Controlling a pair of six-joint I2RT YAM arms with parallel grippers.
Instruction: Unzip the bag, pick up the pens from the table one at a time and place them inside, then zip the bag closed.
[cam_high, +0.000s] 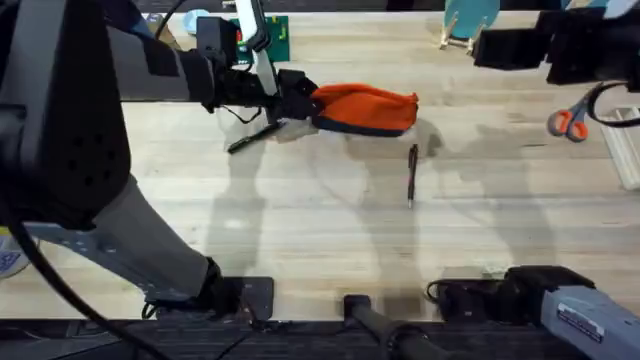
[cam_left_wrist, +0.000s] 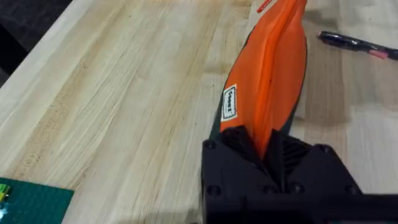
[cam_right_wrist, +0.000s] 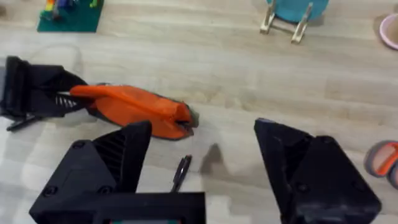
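Note:
The orange bag (cam_high: 365, 108) with its navy bottom strip lies at the middle back of the table (cam_high: 300, 220). My left gripper (cam_high: 303, 102) is shut on the bag's left end; in the left wrist view the orange fabric (cam_left_wrist: 267, 68) runs out from between the fingers (cam_left_wrist: 239, 146). One black pen (cam_high: 411, 175) lies just in front of the bag's right end, and shows too in the wrist views (cam_right_wrist: 181, 171) (cam_left_wrist: 354, 43). A second pen (cam_high: 255, 135) lies slantwise below the left gripper. My right gripper (cam_high: 497, 47) hangs high at the back right, open (cam_right_wrist: 202, 127) and holding nothing.
Orange-handled scissors (cam_high: 570, 122) lie at the right edge. A green baseplate (cam_high: 272, 35) sits at the back left, and a blue object on a wooden stand (cam_high: 468, 20) at the back right. A bare stretch of wood lies in front of the bag.

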